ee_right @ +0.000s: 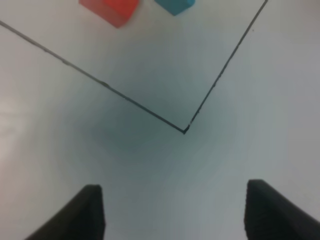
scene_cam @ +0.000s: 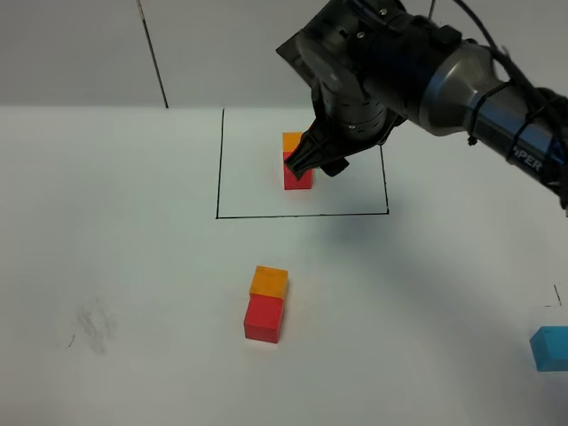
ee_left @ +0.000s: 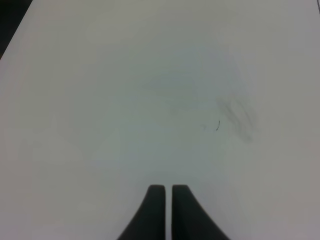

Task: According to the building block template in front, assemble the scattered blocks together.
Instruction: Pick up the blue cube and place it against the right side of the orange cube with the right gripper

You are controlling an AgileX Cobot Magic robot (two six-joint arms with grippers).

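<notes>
R gripper (ee_right: 175,197): released, jaws wide, nothing btwn; hangs over black frame (scene_cam: 302,215), near its corner. Template (scene_cam: 296,177) inside frame, partly hidden by arm. L gripper (ee_left: 168,190): clenched, over white table (ee_left: 100,100). Orange block (scene_cam: 269,281) touching red block (scene_cam: 264,319), outside frame; blue block (scene_cam: 550,346) well apart, far rt edge.

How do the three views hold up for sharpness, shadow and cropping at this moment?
Exterior high: sharp, evenly lit; the right arm hides part of the building block template, and the blue cube is cut by the edge. Left wrist: dim, flat, only a faint smudge. Right wrist: soft focus, a broad shadow over the frame corner.
</notes>
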